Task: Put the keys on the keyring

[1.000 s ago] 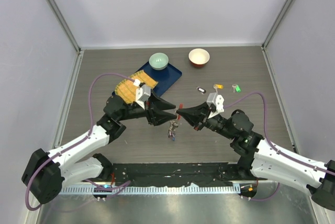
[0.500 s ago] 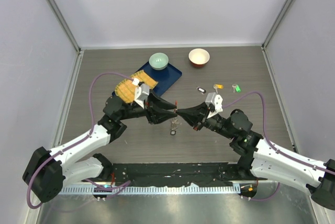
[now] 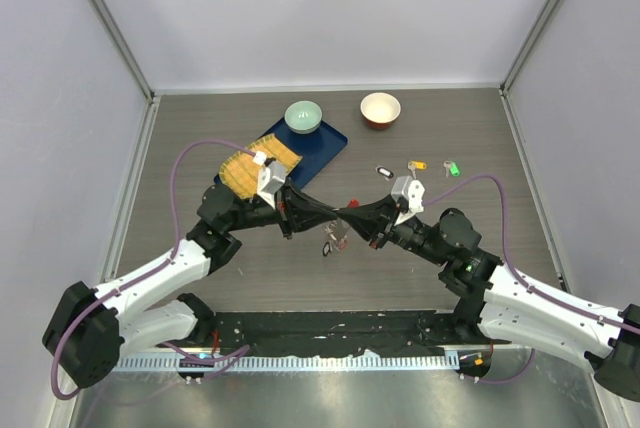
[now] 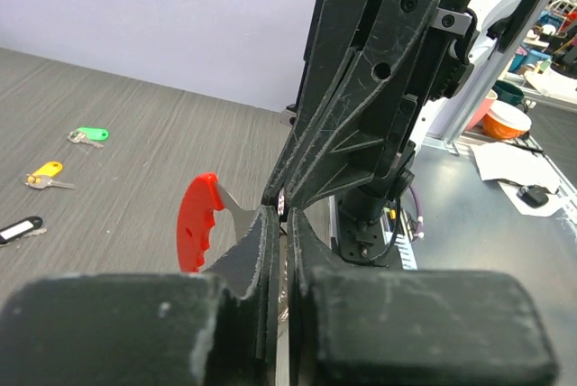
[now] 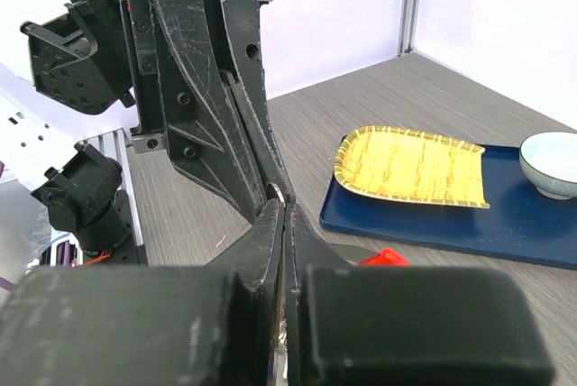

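Keyring point(image 3: 332, 239) between left gripper point(image 3: 333, 213) and right gripper point(image 3: 350, 214), tip to tip

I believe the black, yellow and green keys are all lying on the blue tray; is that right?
Not quite: the top external view shows the black key, yellow key and green key lying on the bare table, right of the blue tray.

Red-looped keyring point(image 4: 196, 224); black key point(image 4: 20, 228); yellow key point(image 4: 45, 170); green key point(image 4: 93, 133)
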{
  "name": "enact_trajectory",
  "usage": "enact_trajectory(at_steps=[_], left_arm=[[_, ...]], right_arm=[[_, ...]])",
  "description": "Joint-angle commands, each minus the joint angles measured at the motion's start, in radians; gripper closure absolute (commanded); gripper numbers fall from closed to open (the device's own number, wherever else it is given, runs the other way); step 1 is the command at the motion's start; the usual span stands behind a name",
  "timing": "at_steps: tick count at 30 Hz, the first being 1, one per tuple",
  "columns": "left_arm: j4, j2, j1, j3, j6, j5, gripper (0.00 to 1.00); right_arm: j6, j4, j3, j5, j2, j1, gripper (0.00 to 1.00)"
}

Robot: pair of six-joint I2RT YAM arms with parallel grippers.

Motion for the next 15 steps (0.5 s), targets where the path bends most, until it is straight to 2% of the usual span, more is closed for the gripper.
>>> enact_trajectory(at_steps=[1,8,9,10,12,13,15], left_arm=[[-0.008,-0.018,0.009,-0.004,0.022,-0.019,1.00],[-0.188,-0.087,0.011,0.006,0.129,-0.098,1.00],[-0.222,-0.094,0.012,0.016,0.151,-0.115,1.00],[-0.262,-0.099,0.012,0.025,0.171,-0.158,1.00],[-0.389,-0.111,0.011,0.068,0.235,-0.192,1.00],[-0.431,-0.113,0.011,0.085,0.252,-0.221,1.00],[-0.553,-0.111,0.011,0.138,0.301,-0.247,1.00]], right_arm=[[0.011,0.068,0.071,0.006,-0.018,0.004,0.99],[-0.012,-0.146,0.142,0.032,-0.020,0.004,0.96],[-0.017,-0.180,0.156,0.034,-0.018,0.004,0.93],[-0.027,-0.218,0.171,0.043,-0.017,0.004,0.80],[-0.060,-0.344,0.229,0.057,-0.003,0.004,0.71],[-0.069,-0.384,0.249,0.072,0.003,0.004,0.63],[-0.101,-0.473,0.304,0.077,0.020,0.004,0.57]])
